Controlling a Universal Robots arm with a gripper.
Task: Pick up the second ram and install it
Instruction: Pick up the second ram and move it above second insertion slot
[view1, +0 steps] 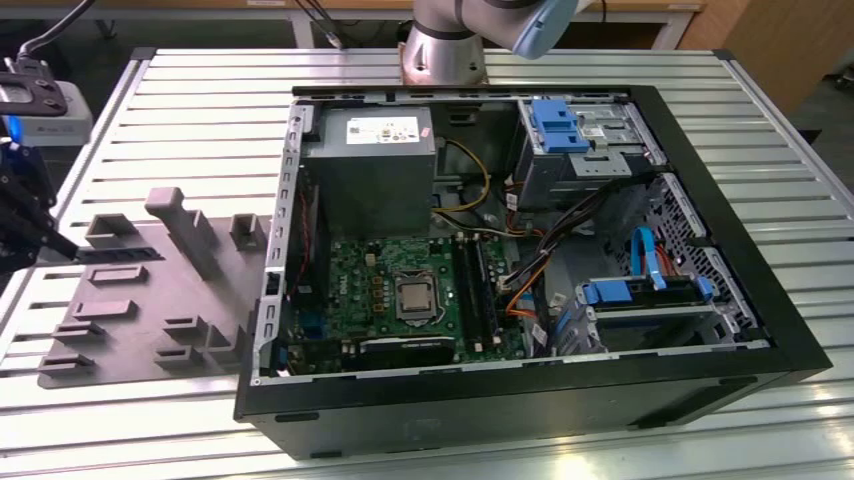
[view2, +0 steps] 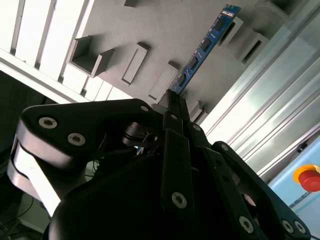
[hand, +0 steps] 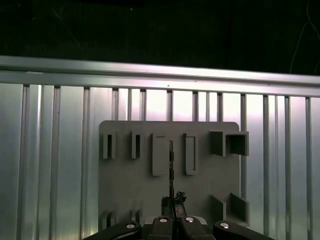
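The second ram (view2: 202, 47) is a thin blue-green stick with dark chips. It juts out from my gripper (view2: 172, 98), whose fingers are shut on its lower end. In the first wrist view the ram (hand: 171, 167) shows edge-on, standing up from the gripper (hand: 172, 201) over the grey plastic tray (hand: 130, 195). In the exterior view the gripper (view1: 24, 215) hangs at the far left edge, above the table beside the tray (view1: 134, 310). The black memory slots (view1: 475, 290) lie on the motherboard inside the open computer case (view1: 534, 400), well off to the exterior view's right.
The tray carries raised blocks and pockets (view1: 187, 230). Inside the case are a grey power supply (view1: 367, 165), blue drive brackets (view1: 561, 125) and loose cables (view1: 534, 260). The arm's base (view1: 447, 45) stands behind the case. A red button (view2: 307, 177) sits off the slatted table (hand: 50, 150).
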